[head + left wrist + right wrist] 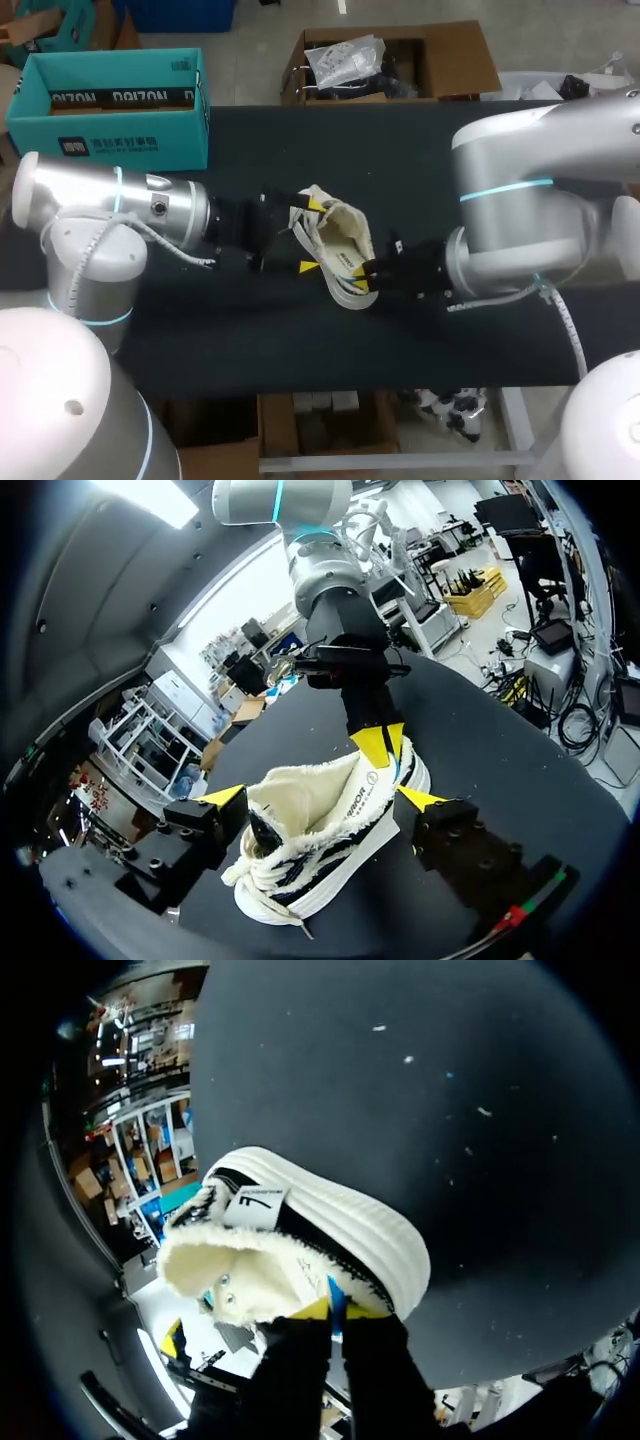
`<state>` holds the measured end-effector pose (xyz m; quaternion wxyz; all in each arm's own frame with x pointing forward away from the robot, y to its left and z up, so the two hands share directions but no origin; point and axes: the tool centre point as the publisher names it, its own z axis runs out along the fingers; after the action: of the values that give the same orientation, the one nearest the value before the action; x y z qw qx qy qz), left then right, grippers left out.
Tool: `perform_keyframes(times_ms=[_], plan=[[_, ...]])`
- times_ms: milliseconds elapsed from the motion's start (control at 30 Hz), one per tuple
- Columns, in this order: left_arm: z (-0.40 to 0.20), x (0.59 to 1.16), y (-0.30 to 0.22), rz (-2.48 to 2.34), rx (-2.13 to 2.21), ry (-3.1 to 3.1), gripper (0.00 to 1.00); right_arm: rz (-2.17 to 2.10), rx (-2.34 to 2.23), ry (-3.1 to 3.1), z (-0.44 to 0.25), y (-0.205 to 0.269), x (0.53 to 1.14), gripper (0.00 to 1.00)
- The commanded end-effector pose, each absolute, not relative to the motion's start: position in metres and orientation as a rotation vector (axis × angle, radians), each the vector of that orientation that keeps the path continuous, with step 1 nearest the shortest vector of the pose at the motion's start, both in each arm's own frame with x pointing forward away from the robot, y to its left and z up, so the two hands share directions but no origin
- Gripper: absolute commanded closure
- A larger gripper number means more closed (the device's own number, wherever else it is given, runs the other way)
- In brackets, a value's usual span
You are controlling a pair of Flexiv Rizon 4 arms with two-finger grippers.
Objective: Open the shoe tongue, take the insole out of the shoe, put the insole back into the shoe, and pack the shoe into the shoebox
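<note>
The shoe (pixel 338 232) is found near the middle of the surface (pixel 250 330), well apart from the shoebox (pixel 110 110) at the far left corner. The insole's heel end (pixel 355 772) is pinched by the right jaws; the left jaws are spread either side of the laced front. Insole-handling is judged the step in hand: next, the insole's heel should be worked by the right jaws, the left jaws being drawn back
</note>
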<state>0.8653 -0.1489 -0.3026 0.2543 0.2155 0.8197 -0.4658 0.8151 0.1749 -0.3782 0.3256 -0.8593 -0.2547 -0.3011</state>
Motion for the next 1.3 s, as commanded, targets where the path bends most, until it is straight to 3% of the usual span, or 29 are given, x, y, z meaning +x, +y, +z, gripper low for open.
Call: perform_keyframes(times_ms=[33, 133, 200, 233, 567, 667, 733, 1300], plan=[[-0.286, 0.848, -0.125, -1.253, 0.536, 2.206, 0.00, -0.672, -2.304, -0.705, -0.392, 0.184, 0.826, 1.00], [-0.280, 0.846, -0.116, -1.237, 0.509, 2.204, 0.00, -0.674, -2.315, -0.702, -0.392, 0.183, 0.825, 0.97], [-0.277, 0.845, -0.109, -1.235, 0.485, 2.203, 0.00, -0.695, -2.324, -0.705, -0.385, 0.181, 0.822, 0.78], [-0.275, 0.845, -0.106, -1.224, 0.477, 2.202, 0.00, -0.707, -2.336, -0.709, -0.381, 0.180, 0.820, 0.74], [-0.257, 0.848, -0.074, -1.178, 0.342, 2.260, 0.00, -0.784, -2.420, -0.804, -0.331, 0.169, 0.792, 0.67], [-0.254, 0.849, -0.065, -1.197, 0.289, 2.276, 0.00, -0.810, -2.415, -0.828, -0.323, 0.170, 0.789, 0.73], [-0.254, 0.850, -0.061, -1.237, 0.244, 2.293, 0.00, -0.826, -2.398, -0.832, -0.322, 0.173, 0.792, 1.00], [-0.254, 0.852, -0.059, -1.244, 0.249, 2.344, 0.00, -0.716, -2.201, -0.780, -0.386, 0.200, 0.832, 1.00]])
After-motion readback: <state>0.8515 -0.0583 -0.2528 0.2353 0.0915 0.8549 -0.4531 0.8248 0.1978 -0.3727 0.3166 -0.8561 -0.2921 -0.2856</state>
